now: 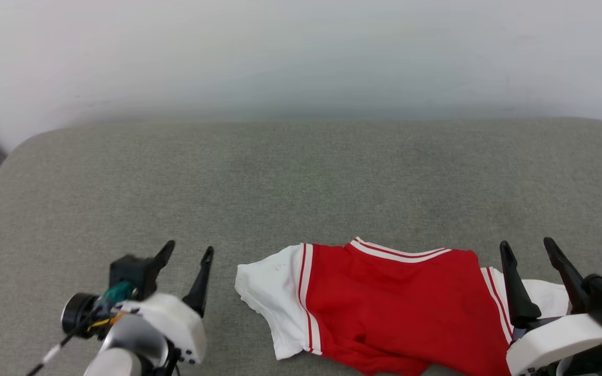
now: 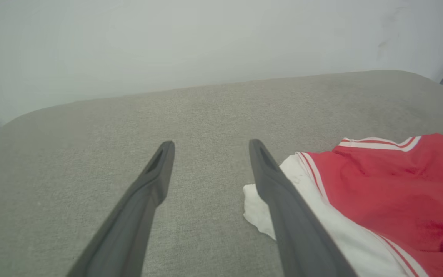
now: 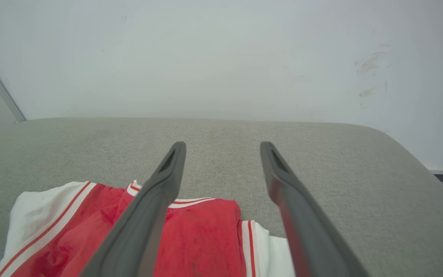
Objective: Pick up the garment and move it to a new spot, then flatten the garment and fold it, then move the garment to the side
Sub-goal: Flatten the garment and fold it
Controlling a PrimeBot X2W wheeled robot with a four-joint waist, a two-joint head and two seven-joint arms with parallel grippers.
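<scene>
The garment (image 1: 395, 303), a red jersey with white sleeves and red-and-white striped trim, lies spread on the grey cushion near the front edge, right of centre. Its left sleeve (image 1: 272, 297) points toward my left gripper (image 1: 186, 253), which stands open a short way left of it, holding nothing. My right gripper (image 1: 531, 248) is open above the garment's right sleeve. In the left wrist view the garment (image 2: 383, 184) lies just right of my open left gripper (image 2: 210, 146). In the right wrist view the garment (image 3: 202, 234) lies below my open right gripper (image 3: 223, 148).
The grey fabric cushion (image 1: 290, 183) stretches wide behind and to the left of the garment. A pale wall (image 1: 301, 52) rises behind it. The cushion's rounded corners fall away at the far left and right.
</scene>
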